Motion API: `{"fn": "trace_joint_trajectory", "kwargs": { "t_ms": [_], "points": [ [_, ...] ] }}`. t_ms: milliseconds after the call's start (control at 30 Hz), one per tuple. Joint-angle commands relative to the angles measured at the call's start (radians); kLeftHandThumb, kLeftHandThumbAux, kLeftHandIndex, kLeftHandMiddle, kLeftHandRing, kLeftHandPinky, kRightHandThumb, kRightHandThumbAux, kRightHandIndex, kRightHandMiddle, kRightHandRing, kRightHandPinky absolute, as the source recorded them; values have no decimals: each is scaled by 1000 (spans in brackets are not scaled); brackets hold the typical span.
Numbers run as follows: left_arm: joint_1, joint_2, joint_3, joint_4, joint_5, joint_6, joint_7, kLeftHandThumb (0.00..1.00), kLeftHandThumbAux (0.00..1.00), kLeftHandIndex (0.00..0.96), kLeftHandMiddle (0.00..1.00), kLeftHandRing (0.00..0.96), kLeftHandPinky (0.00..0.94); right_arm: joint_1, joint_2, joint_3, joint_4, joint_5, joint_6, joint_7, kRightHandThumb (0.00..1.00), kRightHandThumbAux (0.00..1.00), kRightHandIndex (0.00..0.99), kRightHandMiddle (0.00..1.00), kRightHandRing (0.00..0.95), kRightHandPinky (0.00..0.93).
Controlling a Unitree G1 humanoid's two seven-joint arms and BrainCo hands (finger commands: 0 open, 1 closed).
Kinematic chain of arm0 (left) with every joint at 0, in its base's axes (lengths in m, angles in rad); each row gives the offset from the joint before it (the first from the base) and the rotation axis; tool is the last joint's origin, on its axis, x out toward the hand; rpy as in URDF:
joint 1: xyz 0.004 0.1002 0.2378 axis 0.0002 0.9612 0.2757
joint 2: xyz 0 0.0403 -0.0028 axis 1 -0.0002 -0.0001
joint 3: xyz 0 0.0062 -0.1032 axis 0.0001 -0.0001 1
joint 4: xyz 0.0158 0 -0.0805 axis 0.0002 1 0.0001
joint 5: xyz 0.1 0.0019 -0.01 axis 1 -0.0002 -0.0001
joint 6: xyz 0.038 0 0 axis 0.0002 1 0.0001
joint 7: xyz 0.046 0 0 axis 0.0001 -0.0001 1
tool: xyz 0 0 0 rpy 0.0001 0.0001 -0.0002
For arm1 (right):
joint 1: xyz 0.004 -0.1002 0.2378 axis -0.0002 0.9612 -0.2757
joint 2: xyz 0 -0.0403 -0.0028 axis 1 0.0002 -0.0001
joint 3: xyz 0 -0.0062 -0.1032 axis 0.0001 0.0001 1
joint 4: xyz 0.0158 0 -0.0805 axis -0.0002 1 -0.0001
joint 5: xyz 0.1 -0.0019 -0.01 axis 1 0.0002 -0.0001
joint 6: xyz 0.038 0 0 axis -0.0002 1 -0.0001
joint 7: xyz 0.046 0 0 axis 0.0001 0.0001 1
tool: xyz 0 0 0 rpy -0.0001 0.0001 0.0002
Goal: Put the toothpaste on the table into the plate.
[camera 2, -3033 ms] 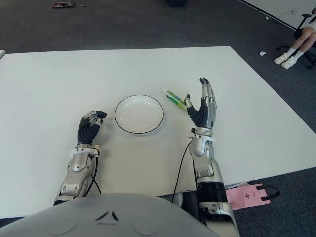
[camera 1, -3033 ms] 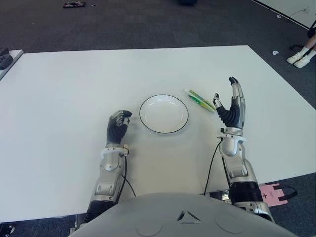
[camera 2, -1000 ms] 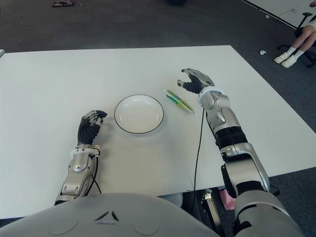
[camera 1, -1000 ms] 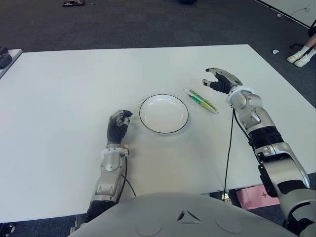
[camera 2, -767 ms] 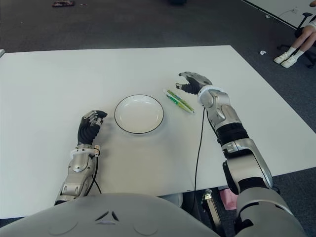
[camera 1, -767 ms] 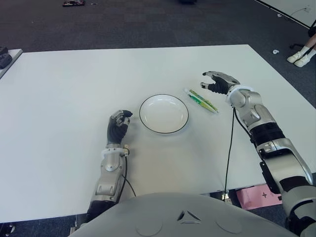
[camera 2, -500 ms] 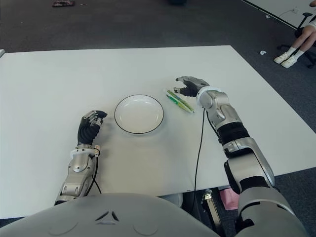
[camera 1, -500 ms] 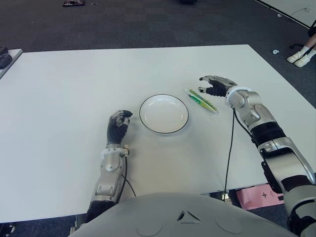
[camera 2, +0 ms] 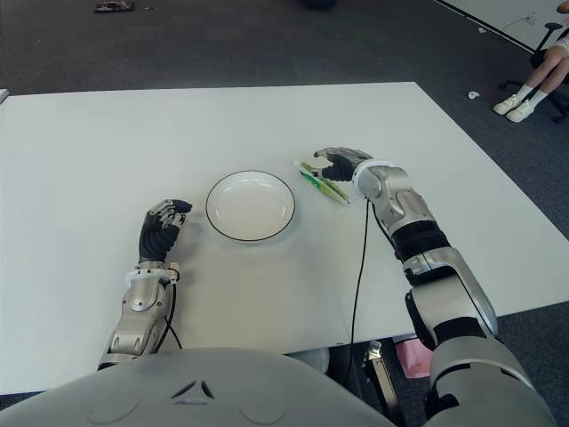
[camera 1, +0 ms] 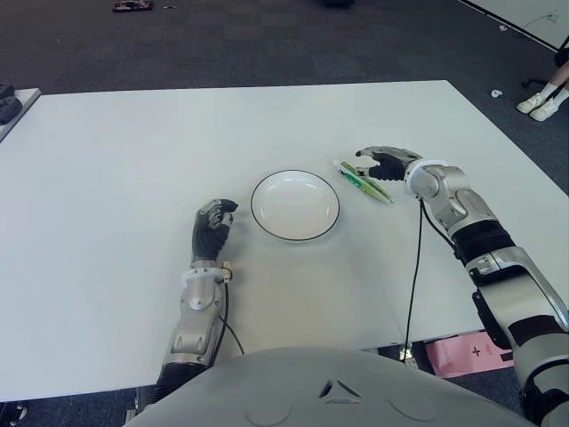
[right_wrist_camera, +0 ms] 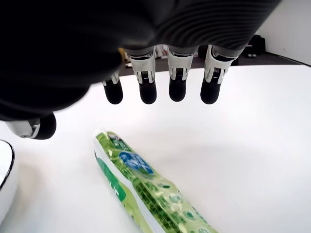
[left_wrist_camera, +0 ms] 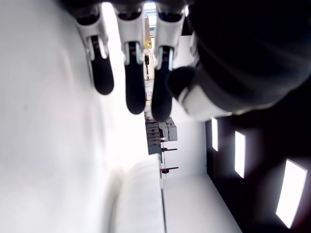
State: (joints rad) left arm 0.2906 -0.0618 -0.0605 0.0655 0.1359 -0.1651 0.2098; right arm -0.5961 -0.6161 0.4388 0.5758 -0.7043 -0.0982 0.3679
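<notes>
1. The table (camera 1: 107,160) is plain white.
2. The plate (camera 1: 294,205) is white, edged by a thin dark rim.
3. The toothpaste (right_wrist_camera: 146,191) tube is green, patterned with white and a blue mark.
4. The right hand (camera 1: 384,163) and left hand (camera 1: 212,228) are finished in black and silver.
5. The floor (camera 1: 267,44) is dark grey.

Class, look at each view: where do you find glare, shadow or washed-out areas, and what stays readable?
Left wrist view: the table is washed out to near white, and the left hand shows dark against it. Right wrist view: the toothpaste print is readable, with a soft shadow under the open right hand. Left eye view: even light, and the plate rim is crisp.
</notes>
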Motion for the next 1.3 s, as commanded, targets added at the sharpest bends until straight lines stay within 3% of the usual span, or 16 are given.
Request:
{"fn": "trace_joint_trajectory", "kwargs": {
  "t_ms": [33, 600, 967, 1300],
  "points": [
    [19, -28, -3, 28, -5, 19, 12, 708, 722, 416, 403, 360, 294, -17, 6, 21, 22, -10, -13, 22, 510, 205, 0, 0, 0, 18],
    [15, -23, 4, 32, -7, 15, 8, 710, 721, 417, 415, 362, 267, -4, 21, 60, 114, -20, -51, -15, 504, 199, 0, 0, 0, 0],
    [19, -20, 5, 26, -4, 18, 11, 709, 721, 417, 423, 357, 249, -2, 44, 75, 171, -21, -28, -40, 519, 193, 0, 0, 0, 2],
    [23, -17, 12, 26, -11, 16, 8, 709, 721, 417, 407, 363, 315, -21, 72, 79, 262, -18, -26, -70, 503, 169, 0, 0, 0, 0]
  ]
}}
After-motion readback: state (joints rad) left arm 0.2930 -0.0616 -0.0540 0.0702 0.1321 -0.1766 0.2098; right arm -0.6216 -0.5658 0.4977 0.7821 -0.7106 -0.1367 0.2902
